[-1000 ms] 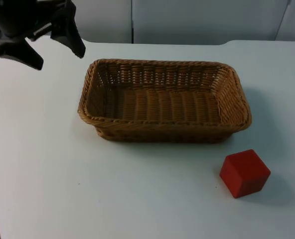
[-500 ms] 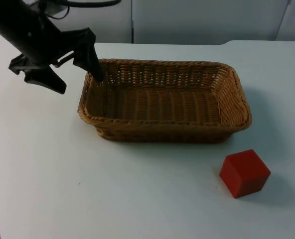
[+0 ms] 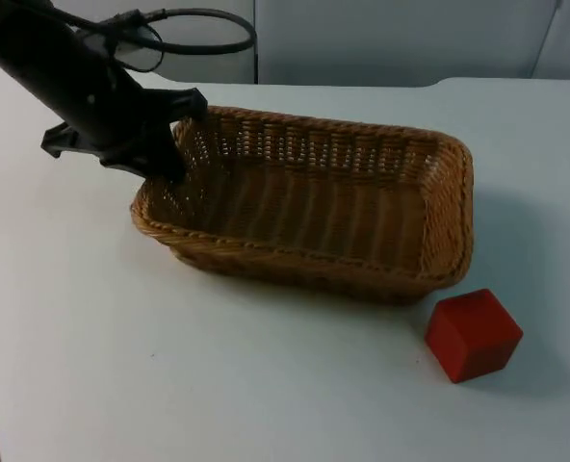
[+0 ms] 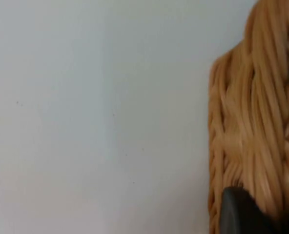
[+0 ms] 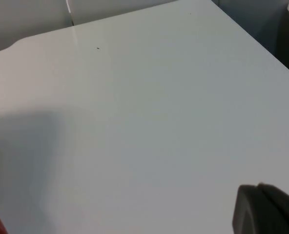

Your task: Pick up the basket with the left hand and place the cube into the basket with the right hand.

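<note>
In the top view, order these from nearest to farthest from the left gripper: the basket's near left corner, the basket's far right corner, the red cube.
Measured from the left gripper, at the basket's left end wall:
1. Basket's near left corner, just below the gripper.
2. Basket's far right corner, across the basket.
3. Red cube, on the table, right of the basket's near right corner.

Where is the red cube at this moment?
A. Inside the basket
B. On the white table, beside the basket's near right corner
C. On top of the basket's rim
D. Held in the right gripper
B: in the top view the red cube stands on the white table, just outside the near right corner of the basket, while the left gripper is at the basket's left end.
</note>
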